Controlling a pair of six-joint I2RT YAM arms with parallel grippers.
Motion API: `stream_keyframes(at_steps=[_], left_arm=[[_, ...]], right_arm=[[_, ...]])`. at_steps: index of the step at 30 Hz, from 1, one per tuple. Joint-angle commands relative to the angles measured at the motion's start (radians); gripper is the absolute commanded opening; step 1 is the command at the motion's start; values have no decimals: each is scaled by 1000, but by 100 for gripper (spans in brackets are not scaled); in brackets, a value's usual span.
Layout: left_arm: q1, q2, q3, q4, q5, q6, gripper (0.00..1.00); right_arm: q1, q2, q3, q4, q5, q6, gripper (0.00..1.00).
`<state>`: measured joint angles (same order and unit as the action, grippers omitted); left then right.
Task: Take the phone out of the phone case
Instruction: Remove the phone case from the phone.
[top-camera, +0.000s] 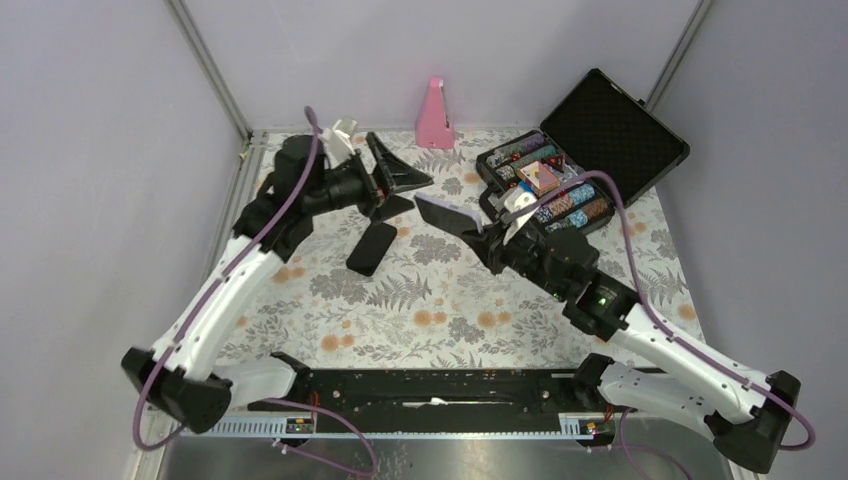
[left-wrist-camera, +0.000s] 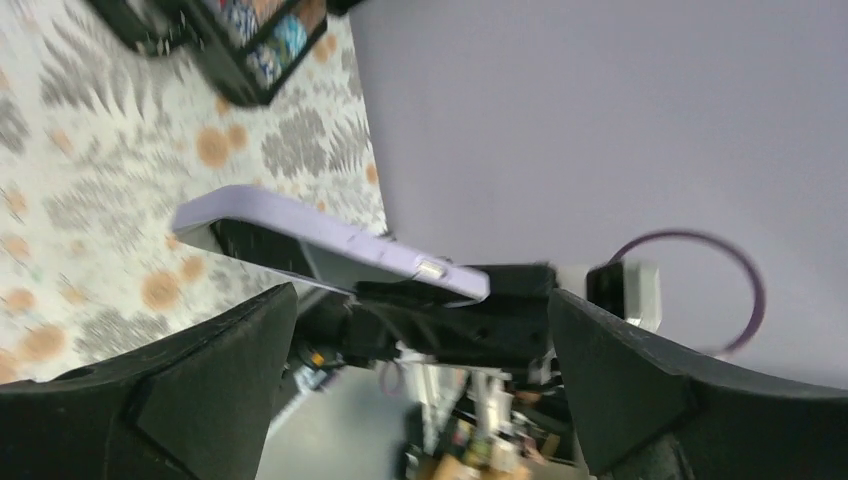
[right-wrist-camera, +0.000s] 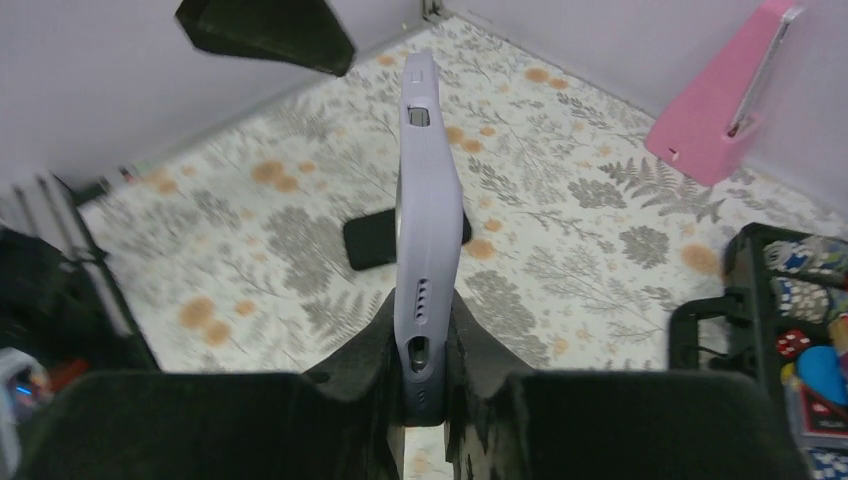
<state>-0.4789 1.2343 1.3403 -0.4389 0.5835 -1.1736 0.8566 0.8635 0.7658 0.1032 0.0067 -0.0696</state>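
My right gripper (top-camera: 487, 236) is shut on the lower end of a lilac phone case (top-camera: 448, 215) and holds it in the air over the middle of the table. In the right wrist view the case (right-wrist-camera: 428, 200) stands edge-on between my fingers (right-wrist-camera: 480, 350). My left gripper (top-camera: 412, 192) is open and empty, just left of the case's free end. In the left wrist view the case (left-wrist-camera: 330, 245) lies just beyond my wide-open fingers (left-wrist-camera: 200, 380). A black phone (top-camera: 372, 248) lies flat on the table under them and also shows in the right wrist view (right-wrist-camera: 375, 238).
An open black case of poker chips (top-camera: 560, 190) stands at the back right, its lid (top-camera: 620, 125) raised. A pink stand (top-camera: 434, 118) is at the back wall and shows in the right wrist view (right-wrist-camera: 725, 100). The floral tablecloth (top-camera: 440, 320) covers the table.
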Motion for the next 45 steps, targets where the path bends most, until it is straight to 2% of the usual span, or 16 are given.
stream_keyframes(at_steps=[1, 3, 7, 11, 16, 18, 20, 22, 26, 29, 30, 37, 40, 41, 43, 45], left_arm=[[11, -187, -44, 88, -153, 321, 99], [13, -245, -77, 70, -189, 412, 99], [22, -284, -84, 46, -171, 487, 99], [42, -244, -50, 75, -62, 466, 99], [81, -171, -63, 203, 77, 280, 99], [91, -156, -107, 302, 117, 167, 99], [92, -146, -166, 505, 152, 0, 98], [94, -129, -205, 610, 161, -113, 95], [94, -100, -260, 773, 180, -257, 79], [94, -91, -290, 873, 194, -341, 61], [94, -87, -291, 888, 198, -355, 57], [94, -76, -289, 908, 235, -405, 15], [95, -83, -300, 877, 243, -405, 0], [95, -82, -299, 870, 247, -406, 0], [98, -78, -293, 871, 245, -415, 0], [108, -74, -279, 881, 242, -434, 0]], right_arm=[[-6, -19, 168, -36, 51, 285, 0], [-18, -6, 217, -66, 45, 380, 0], [-63, 40, 332, -155, 0, 575, 0], [-147, 76, 381, -145, -196, 802, 0], [-238, 117, 374, 4, -408, 1064, 0], [-244, 126, 379, 22, -425, 1114, 0], [-245, 131, 379, 44, -433, 1162, 0], [-245, 138, 364, 78, -434, 1229, 0], [-246, 159, 349, 114, -448, 1332, 0], [-246, 170, 329, 135, -450, 1386, 0], [-246, 174, 328, 135, -453, 1393, 0], [-253, 195, 336, 72, -473, 1383, 0], [-258, 184, 329, 58, -455, 1343, 15], [-259, 181, 328, 50, -447, 1333, 24], [-263, 171, 325, 41, -436, 1308, 48], [-271, 154, 309, 37, -423, 1312, 66]])
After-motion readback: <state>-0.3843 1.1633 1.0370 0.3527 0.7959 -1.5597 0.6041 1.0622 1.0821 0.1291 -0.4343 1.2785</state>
